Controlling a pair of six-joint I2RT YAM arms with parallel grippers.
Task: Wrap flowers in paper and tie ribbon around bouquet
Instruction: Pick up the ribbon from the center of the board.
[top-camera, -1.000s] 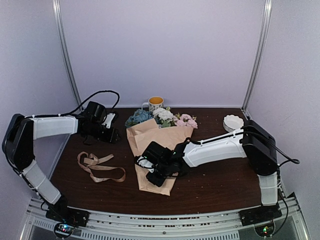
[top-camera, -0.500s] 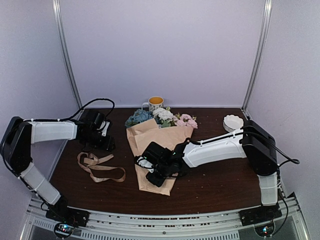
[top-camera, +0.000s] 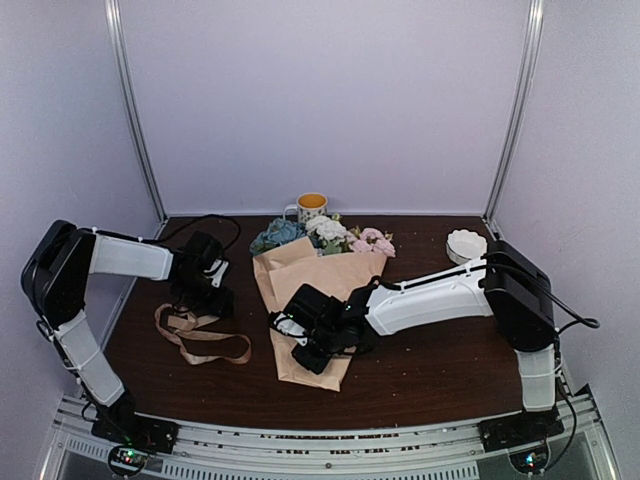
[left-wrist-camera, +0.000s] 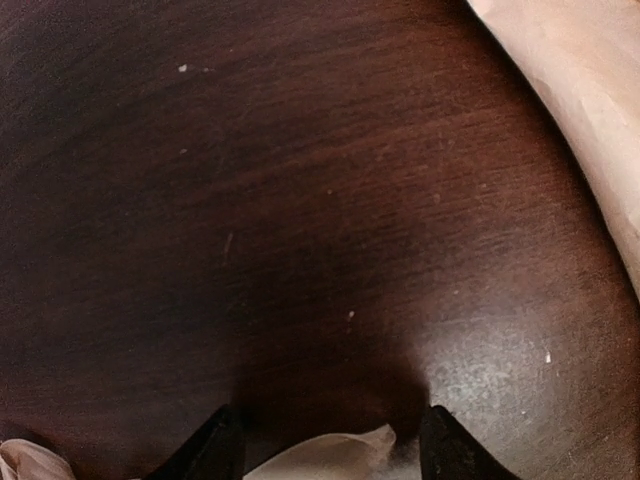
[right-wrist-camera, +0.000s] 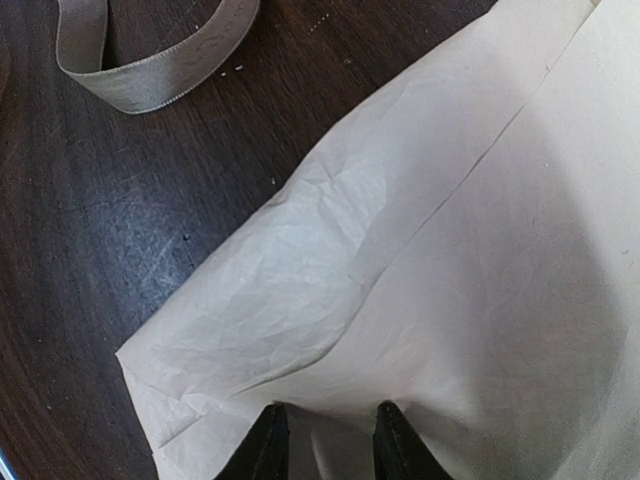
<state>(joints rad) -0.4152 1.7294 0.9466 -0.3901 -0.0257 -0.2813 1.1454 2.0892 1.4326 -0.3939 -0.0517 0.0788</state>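
R pincer (right-wrist-camera: 325, 445) sits low on the bouquet (top-camera: 322, 272), tips narrowly apart w/ peach paper (right-wrist-camera: 430, 250) btwn them; you can't tell if it's truly clamped. Bouquet lies flat on the surface (top-camera: 430, 370), long axis near-to-far: flowers (top-camera: 325, 235) point to the far side by the mug (top-camera: 311, 205), narrow end toward the near edge. L pincer (left-wrist-camera: 330, 450) is released, tips spread over the ribbon (top-camera: 195, 335), left of the bouquet and apart from it.

dark table (top-camera: 430, 372): bouquet (top-camera: 318, 266), ribbon (top-camera: 196, 334), mug (top-camera: 311, 207), bowl (top-camera: 466, 244)
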